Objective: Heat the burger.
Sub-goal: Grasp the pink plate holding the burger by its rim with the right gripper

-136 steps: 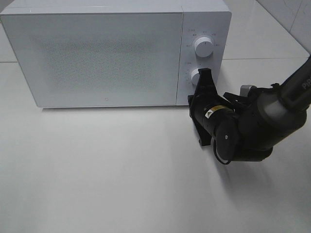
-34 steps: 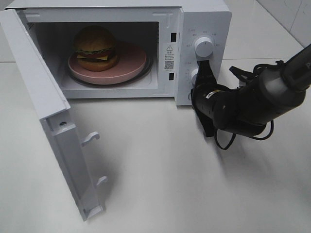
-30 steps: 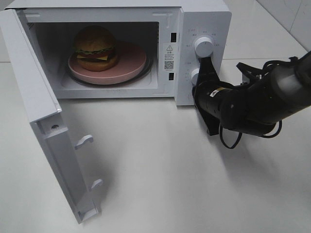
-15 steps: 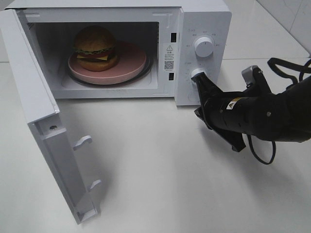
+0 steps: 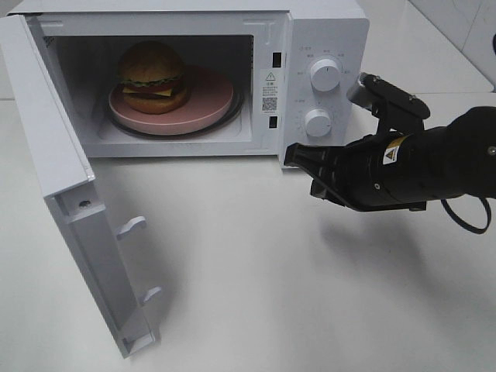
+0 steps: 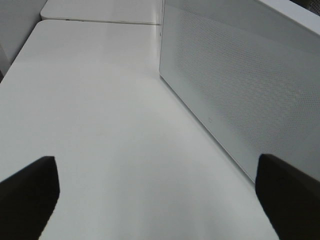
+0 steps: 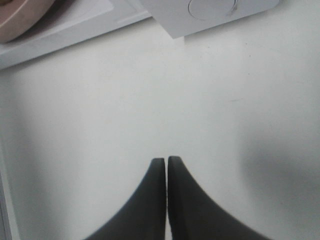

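Observation:
The burger (image 5: 151, 76), a golden-brown bun with lettuce, tomato and cheese, sits on the left part of the pink plate (image 5: 213, 99) inside the open microwave (image 5: 325, 31). My right gripper (image 5: 293, 155) is shut with nothing in it. It points left, just above the table, below the front of the control panel. In the right wrist view its fingers (image 7: 166, 162) press together over the bare table, with the plate's edge (image 7: 15, 20) in a corner. My left gripper (image 6: 155, 160) is open and empty beside the outer face of the door (image 6: 240, 90).
The microwave door (image 5: 54, 155) is swung wide open to the left, with its latch hooks (image 5: 132, 226) pointing right. Two white knobs, upper (image 5: 324, 75) and lower (image 5: 318, 122), sit on the panel above my right gripper. My right arm's black body (image 5: 418, 167) fills the right side.
The door, shut in the oldest frame, stands open. Within the last second my shut right gripper left the lower knob and swung down and left to point along the table.

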Controlling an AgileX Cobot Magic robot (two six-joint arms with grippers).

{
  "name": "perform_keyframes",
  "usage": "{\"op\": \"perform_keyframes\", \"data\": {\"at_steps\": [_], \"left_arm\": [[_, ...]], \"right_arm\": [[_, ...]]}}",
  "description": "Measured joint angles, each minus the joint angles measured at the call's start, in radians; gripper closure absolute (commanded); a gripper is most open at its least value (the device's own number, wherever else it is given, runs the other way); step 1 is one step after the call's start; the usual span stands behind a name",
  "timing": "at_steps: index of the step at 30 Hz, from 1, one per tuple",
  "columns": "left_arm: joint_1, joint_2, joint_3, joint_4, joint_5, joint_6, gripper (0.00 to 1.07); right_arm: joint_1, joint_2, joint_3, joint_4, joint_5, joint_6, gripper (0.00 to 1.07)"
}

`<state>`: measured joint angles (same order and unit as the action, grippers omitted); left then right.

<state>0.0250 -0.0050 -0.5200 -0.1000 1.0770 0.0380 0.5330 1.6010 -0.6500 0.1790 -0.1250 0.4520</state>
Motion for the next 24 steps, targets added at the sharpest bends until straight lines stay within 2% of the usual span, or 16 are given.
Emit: {"op": "perform_keyframes", "data": {"at_steps": [6,14,16,19,20,22,24], "left_arm": [[0.0,0.0,0.0,0.0,0.0,0.0,0.06],[0.0,0.0,0.0,0.0,0.0,0.0,0.06],[0.0,0.0,0.0,0.0,0.0,0.0,0.06],[0.0,0.0,0.0,0.0,0.0,0.0,0.06],[0.0,0.0,0.0,0.0,0.0,0.0,0.06],[0.0,0.0,0.0,0.0,0.0,0.0,0.06],[0.0,0.0,0.0,0.0,0.0,0.0,0.06]], "right_arm": [[0.0,-0.038,-0.011,-0.002,0.133,-0.111,1.07],[0.0,-0.047,-0.108,-0.003,0.404,-0.327,1.05],[0.0,-0.047,-0.154,-0.003,0.52,-0.478,1.05],[0.0,-0.047,-0.165,-0.003,0.541,-0.518,1.04],[0.0,-0.047,-0.185,-0.004,0.588,-0.631,1.04],[0.0,-0.047,-0.193,-0.008,0.604,-0.68,1.04],[0.0,-0.047,-0.224,-0.033,0.654,-0.877,1.03]]}}
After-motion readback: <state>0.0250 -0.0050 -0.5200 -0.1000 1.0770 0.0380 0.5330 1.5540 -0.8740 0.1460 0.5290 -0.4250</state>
